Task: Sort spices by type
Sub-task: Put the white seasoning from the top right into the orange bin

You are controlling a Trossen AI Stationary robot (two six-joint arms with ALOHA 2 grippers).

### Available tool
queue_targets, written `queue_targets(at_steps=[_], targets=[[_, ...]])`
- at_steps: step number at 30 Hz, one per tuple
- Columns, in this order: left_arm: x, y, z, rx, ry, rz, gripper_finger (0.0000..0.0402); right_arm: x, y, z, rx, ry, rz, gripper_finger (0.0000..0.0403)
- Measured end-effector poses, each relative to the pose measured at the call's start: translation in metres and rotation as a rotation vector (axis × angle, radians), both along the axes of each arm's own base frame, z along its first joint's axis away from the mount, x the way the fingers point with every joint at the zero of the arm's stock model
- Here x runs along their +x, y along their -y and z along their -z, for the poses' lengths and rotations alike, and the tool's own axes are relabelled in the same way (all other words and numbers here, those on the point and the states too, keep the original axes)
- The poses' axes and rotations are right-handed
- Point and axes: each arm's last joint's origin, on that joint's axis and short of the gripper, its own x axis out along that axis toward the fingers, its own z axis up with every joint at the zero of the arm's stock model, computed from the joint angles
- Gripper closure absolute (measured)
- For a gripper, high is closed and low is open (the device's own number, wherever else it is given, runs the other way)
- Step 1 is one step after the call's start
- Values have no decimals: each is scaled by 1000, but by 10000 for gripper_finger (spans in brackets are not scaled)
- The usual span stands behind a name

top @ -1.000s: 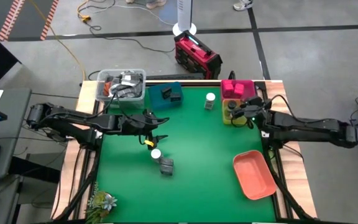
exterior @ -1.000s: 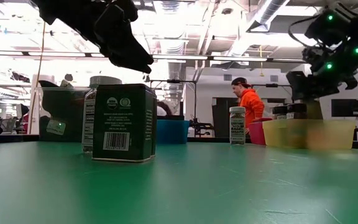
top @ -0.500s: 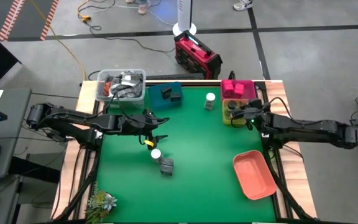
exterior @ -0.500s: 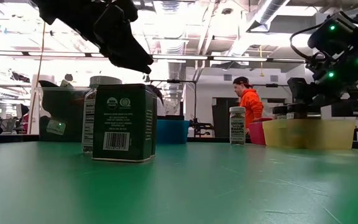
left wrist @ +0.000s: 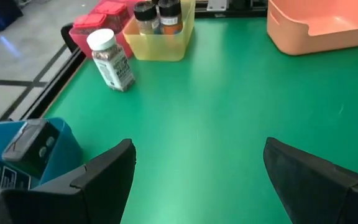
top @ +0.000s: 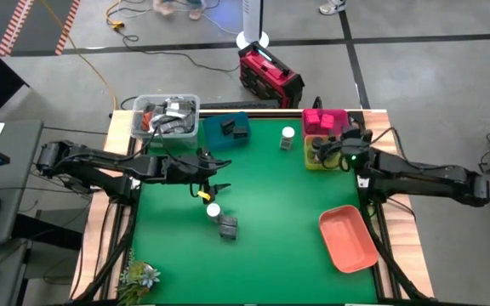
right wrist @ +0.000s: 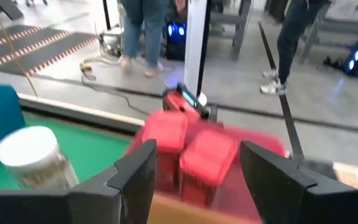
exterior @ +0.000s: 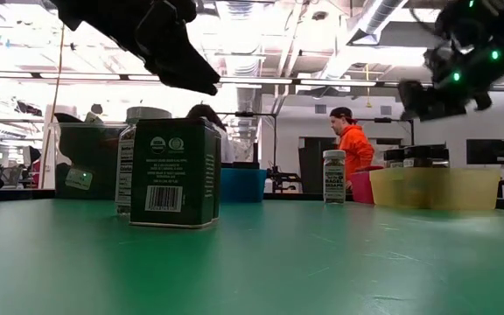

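Note:
My left gripper hovers open above the table's left half, holding nothing. Near it a white-capped jar and a dark grey tin stand on the mat. Another white-capped jar stands farther off. My right gripper is open in the air over the yellow tray, which holds dark-lidded jars. Magenta boxes sit in the pink tray. Two more tins lie in the teal tray.
A salmon tray sits at the table's right near side. A clear tub of clutter stands at the far left corner. People move in the room beyond the far edge. Open green mat lies in the middle.
My right gripper dipped toward the jars in the yellow tray, then rose clear of them and shifted a little toward the table's far edge. The jars stay standing in the tray.

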Motion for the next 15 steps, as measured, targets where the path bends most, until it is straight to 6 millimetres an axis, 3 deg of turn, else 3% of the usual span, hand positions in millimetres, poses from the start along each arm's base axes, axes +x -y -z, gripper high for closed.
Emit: queue_targets(at_steps=[7, 15], targets=[[0, 7, 0, 66, -18, 72, 65, 11, -10, -42, -111, 0, -138, 147], [1, 34, -4, 157, 12, 279, 65, 42, -46, -50, -211, 10, -434, 147]])
